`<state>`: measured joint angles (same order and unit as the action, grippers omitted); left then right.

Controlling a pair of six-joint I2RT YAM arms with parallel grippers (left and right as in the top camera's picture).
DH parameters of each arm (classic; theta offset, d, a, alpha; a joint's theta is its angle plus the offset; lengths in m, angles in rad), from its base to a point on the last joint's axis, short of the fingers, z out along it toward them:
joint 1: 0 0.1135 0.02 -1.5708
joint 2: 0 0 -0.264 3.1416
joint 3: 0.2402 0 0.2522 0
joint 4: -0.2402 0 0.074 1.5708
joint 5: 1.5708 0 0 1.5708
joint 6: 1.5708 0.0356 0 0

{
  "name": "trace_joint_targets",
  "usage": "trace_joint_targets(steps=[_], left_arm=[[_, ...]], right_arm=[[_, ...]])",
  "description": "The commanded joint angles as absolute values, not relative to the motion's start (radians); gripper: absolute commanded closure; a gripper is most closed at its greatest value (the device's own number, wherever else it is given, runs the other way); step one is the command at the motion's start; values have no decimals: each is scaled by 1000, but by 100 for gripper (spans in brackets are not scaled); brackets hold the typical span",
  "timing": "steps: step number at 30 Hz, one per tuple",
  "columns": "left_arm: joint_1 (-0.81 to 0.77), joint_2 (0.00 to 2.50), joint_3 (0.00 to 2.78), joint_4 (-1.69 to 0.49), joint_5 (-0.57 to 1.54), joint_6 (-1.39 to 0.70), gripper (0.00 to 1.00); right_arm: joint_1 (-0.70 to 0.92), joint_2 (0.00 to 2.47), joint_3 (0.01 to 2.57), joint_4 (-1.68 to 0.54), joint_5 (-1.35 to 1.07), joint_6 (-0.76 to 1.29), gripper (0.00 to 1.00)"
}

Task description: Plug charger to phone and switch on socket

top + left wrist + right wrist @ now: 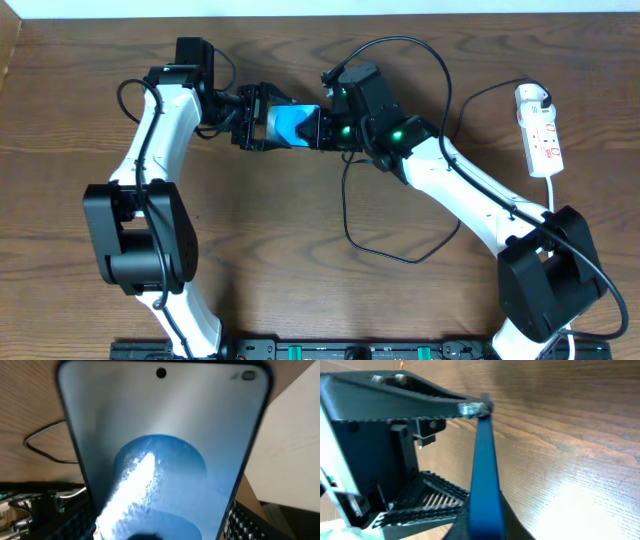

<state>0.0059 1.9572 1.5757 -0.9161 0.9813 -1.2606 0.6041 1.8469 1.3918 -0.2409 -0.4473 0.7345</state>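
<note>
The phone [293,123] with its blue screen is held above the table between both grippers. My left gripper [262,122] is shut on one end; the screen [160,435] fills the left wrist view, camera hole at the far end. My right gripper [322,128] is shut on the other end; the right wrist view shows the phone edge-on [485,460] running into my jaws. The black charger cable [346,215] loops on the table below the right arm up to a white adapter [527,97] in the socket [541,130]. Its plug tip is hidden.
The white socket strip lies at the far right, near the table's back edge. The right arm's own black cable [430,50] arcs above it. A bend of the charger cable [45,447] lies on the wood right of the phone. The left gripper's body [380,425] shows in the right wrist view.
</note>
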Motion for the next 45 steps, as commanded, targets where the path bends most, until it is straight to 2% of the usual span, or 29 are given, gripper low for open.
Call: trace_joint_targets(steps=[1,6,15,21,23,29,33,36,40,45], left_arm=[[-2,1921,1602,-922,1001,-1270,34],[-1,1921,1602,-921,1001,-1246,34],[-1,1921,1602,-846,1000,-876,34],[-1,1921,1602,-778,1001,-800,33],[-1,1921,1602,-702,1002,-777,33],[-1,1921,1602,-366,1099,-902,33],[-1,1921,1602,-170,1093,-1030,33],[-2,1921,1602,-56,1069,-1095,33],[-2,1921,1602,-19,1061,-1148,33],[-2,1921,1602,82,1061,-1261,33]], right_arm=[[614,1851,1411,-208,-477,730,99],[584,1850,1411,-178,-496,760,99],[440,1850,1411,-87,-659,827,99],[406,1850,1411,-67,-665,868,99],[388,1850,1411,-12,-651,970,99],[374,1850,1411,205,-501,1370,99],[413,1851,1411,229,-416,1614,99],[438,1851,1411,260,-405,1687,99],[467,1851,1411,347,-349,1694,99],[508,1851,1411,346,-372,1733,99]])
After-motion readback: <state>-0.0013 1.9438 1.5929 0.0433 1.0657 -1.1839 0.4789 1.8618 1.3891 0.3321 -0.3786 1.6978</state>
